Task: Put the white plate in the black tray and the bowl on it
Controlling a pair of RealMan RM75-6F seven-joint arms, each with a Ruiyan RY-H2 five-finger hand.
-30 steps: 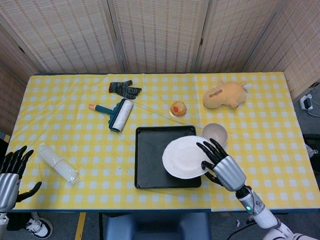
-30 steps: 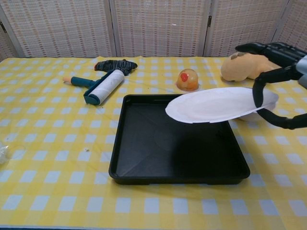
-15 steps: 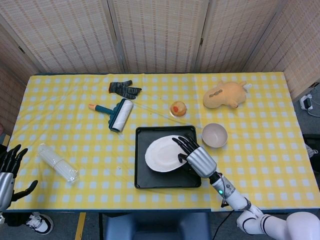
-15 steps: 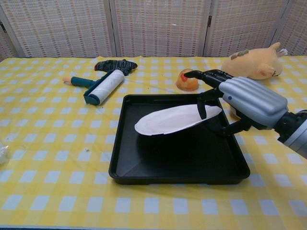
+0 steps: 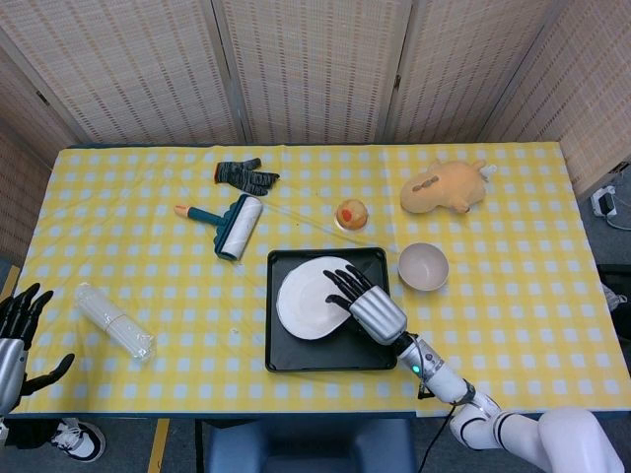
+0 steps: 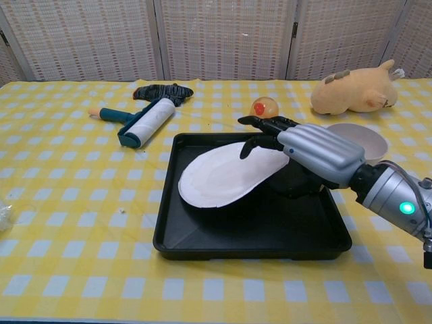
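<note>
The white plate (image 5: 308,296) (image 6: 219,178) is tilted inside the black tray (image 5: 291,350) (image 6: 229,233), its left edge low near the tray floor. My right hand (image 5: 362,303) (image 6: 307,152) grips the plate's right rim from above the tray. The pale bowl (image 5: 423,265) (image 6: 361,138) stands on the cloth just right of the tray. At the table's near left corner my left hand (image 5: 18,330) hangs with fingers spread and nothing in it; the chest view does not show it.
A lint roller (image 5: 232,225) and a dark glove (image 5: 245,176) lie behind the tray to the left. An orange dome toy (image 5: 352,214) and a tan plush animal (image 5: 446,186) sit behind it. A clear plastic bundle (image 5: 113,319) lies at the left.
My right hand has carried the plate leftward from the tray's right edge into the tray and lowered it. The left hand has barely moved.
</note>
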